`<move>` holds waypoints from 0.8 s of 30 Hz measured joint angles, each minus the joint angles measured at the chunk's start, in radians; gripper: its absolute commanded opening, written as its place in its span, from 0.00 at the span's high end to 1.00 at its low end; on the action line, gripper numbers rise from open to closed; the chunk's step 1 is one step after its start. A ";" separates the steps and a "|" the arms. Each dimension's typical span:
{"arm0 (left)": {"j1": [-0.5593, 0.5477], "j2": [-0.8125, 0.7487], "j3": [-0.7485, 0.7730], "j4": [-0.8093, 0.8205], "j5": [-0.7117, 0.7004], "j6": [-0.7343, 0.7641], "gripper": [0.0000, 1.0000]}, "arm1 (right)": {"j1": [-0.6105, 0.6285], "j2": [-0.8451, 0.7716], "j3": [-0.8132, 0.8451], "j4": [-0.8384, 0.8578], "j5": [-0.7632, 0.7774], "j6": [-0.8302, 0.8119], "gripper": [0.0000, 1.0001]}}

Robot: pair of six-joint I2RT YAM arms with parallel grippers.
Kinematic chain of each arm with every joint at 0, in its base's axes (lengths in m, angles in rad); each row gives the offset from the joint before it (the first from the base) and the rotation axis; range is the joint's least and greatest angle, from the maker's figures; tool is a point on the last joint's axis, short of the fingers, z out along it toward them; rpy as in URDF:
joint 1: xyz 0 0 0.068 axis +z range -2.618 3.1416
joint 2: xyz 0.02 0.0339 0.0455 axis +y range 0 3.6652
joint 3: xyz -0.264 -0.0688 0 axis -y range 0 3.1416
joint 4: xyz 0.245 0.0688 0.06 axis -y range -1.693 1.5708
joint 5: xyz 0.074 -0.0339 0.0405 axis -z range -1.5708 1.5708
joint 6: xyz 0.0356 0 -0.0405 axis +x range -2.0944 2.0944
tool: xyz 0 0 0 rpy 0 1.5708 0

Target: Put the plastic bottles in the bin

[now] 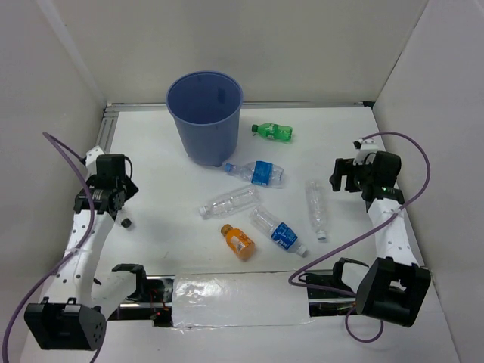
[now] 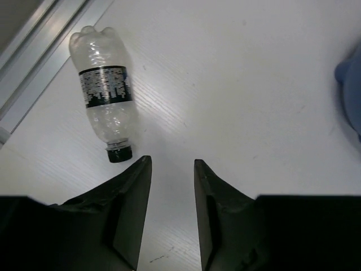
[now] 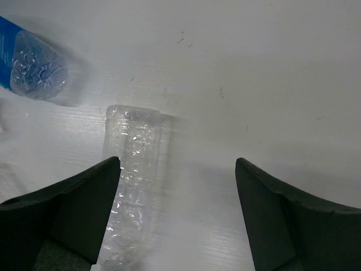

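Note:
The blue bin [image 1: 204, 113] stands upright at the back centre; its edge shows in the left wrist view [image 2: 352, 84]. A green bottle [image 1: 272, 132], a blue-label bottle [image 1: 257, 172], a plain clear bottle [image 1: 229, 202], an orange bottle [image 1: 238, 242], a second blue-label bottle [image 1: 278, 231] and another clear bottle [image 1: 317, 208] lie on the table. My left gripper [image 1: 115, 206] [image 2: 172, 164] is open and empty; a clear bottle with a black label and cap [image 2: 106, 96] lies just ahead-left of it. My right gripper [image 1: 340, 179] [image 3: 177, 164] is wide open above the clear bottle [image 3: 132, 169], which lies by its left finger.
White walls enclose the table on three sides. An aluminium rail [image 1: 302, 104] runs along the back and left edges [image 2: 34, 62]. A clear plastic sheet [image 1: 234, 299] lies at the near edge between the arm bases. A blue-label bottle's base [image 3: 34, 70] lies left of the right gripper.

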 measured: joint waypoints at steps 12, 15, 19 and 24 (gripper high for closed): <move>0.205 0.222 -0.032 -0.035 -0.096 -0.050 0.00 | -0.012 0.041 0.001 -0.053 -0.156 -0.069 0.12; 0.245 0.261 -0.084 0.014 -0.095 -0.035 0.00 | -0.012 0.043 0.002 -0.058 -0.179 -0.076 0.12; 0.277 0.331 -0.116 0.114 -0.088 0.000 0.00 | -0.015 0.047 0.005 -0.064 -0.210 -0.087 0.12; 0.288 0.457 -0.134 0.235 -0.066 0.035 0.05 | -0.023 0.048 0.005 -0.082 -0.264 -0.108 0.12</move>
